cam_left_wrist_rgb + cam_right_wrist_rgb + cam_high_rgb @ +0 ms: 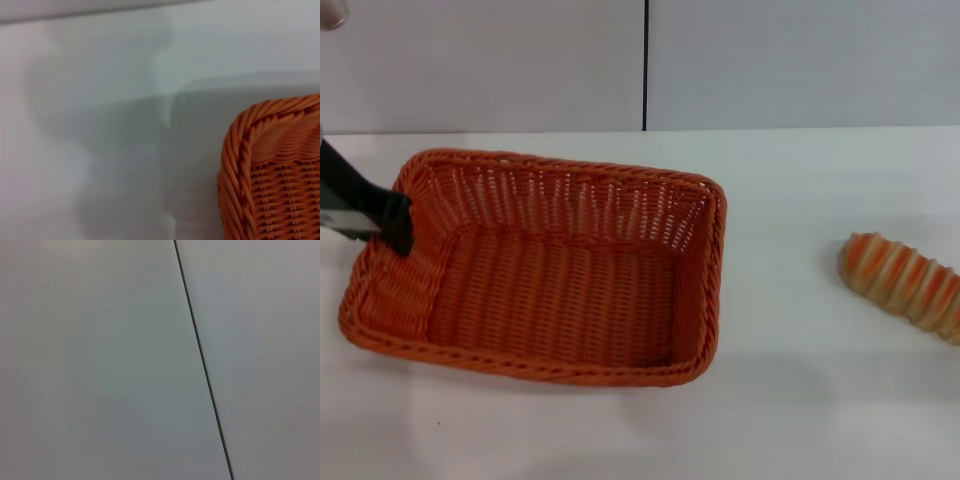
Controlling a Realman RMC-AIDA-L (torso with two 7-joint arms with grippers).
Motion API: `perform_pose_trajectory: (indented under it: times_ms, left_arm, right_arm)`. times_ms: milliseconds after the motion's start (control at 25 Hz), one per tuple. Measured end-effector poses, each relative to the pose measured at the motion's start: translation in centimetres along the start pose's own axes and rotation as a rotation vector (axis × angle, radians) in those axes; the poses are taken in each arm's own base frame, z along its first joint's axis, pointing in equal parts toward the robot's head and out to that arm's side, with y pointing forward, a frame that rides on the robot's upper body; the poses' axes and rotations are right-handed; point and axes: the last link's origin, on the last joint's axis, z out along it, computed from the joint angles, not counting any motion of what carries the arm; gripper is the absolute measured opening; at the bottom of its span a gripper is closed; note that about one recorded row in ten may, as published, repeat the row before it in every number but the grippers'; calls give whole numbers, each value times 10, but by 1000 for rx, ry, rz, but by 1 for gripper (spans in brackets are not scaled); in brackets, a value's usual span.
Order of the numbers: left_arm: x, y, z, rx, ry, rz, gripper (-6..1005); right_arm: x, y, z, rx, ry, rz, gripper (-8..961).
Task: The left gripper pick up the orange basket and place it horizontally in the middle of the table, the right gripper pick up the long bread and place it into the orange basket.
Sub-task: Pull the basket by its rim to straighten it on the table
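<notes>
Nearest to you in the head view is the front rim of the orange basket (pixel 535 262), a big rectangular woven piece with a braided edge, sloping openwork sides and a tighter-woven floor. You can see it sitting flat on the white desk (pixel 790 400), left of centre, with its long side running across your view and nothing inside it.

At its left end, the left claw (pixel 392 222) comes in from the left edge of the frame. One dark finger (pixel 398 228) hangs over the rim and reaches down inside the short wall. You only get that one finger clearly; the rest of the claw is cut off by the frame edge, so you cannot tell whether it is clamped on the wall or loose.

Your left wrist camera shows one rounded corner of the basket (pixel 272 170), the braid thick and glossy, with soft grey shadows on the desk beside it. No fingers appear there.

Over on the right, well apart from the basket, lies the long bread (pixel 905 285), a ridged cream-tan loaf with orange stripes across it, angled on the desk. Its far end is cut off by the right edge of the frame.

Your right wrist camera shows only pale panels split by a thin dark seam (pixel 202 360); the right claw itself is out of sight in every view.
</notes>
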Motion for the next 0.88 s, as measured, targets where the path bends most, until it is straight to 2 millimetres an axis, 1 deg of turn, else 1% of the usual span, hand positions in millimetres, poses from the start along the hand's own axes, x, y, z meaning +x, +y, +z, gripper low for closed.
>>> perform_pose_trajectory:
  times_ms: [160,320,400,600,880]
  left_arm:
    - [-8,1,4,-13,-6,-10,168]
    - [-10,2,5,-17,-10,-12,169]
    - [-15,5,10,-33,-32,-11,169]
    - [-19,11,13,-82,-42,-12,167]
    - [-22,12,14,-116,-39,-18,159]
  right_arm:
    - [0,1,1,-7,-5,1,501]
    - [-1,3,3,-21,-6,1,500]
    - [0,4,3,-21,-6,1,500]
    - [0,4,3,-21,-2,2,500]
    - [0,4,3,-21,-3,3,500]
